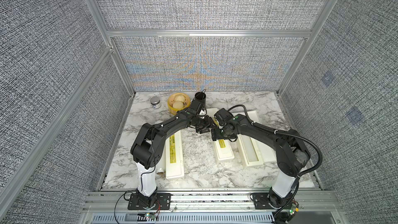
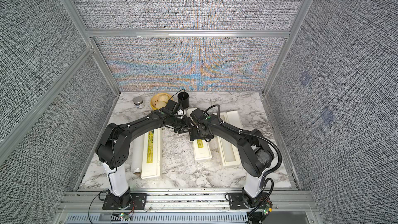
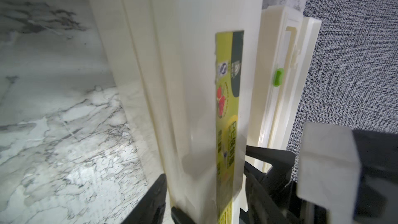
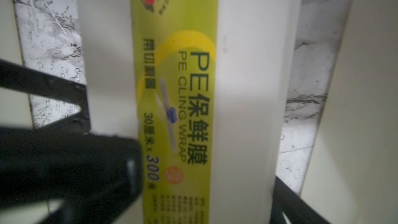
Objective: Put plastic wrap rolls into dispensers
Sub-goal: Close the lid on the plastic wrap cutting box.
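step: middle dispenser (image 1: 223,149), lid down, likely being pressed closed | left gripper (image 3: 204,161): astride it, clenched or released I cannot tell | right gripper (image 4: 204,164): spread wide across it, probably steadying | plastic wrap roll (image 2: 136,154): on table (image 2: 178,169) just beside left dispenser (image 2: 151,154), not yet loaded

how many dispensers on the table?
3. Left dispenser, closed, nearest the front edge; centre dispenser, closed; right dispenser, lid open. The arms cover part of each, but none looks fully hidden.
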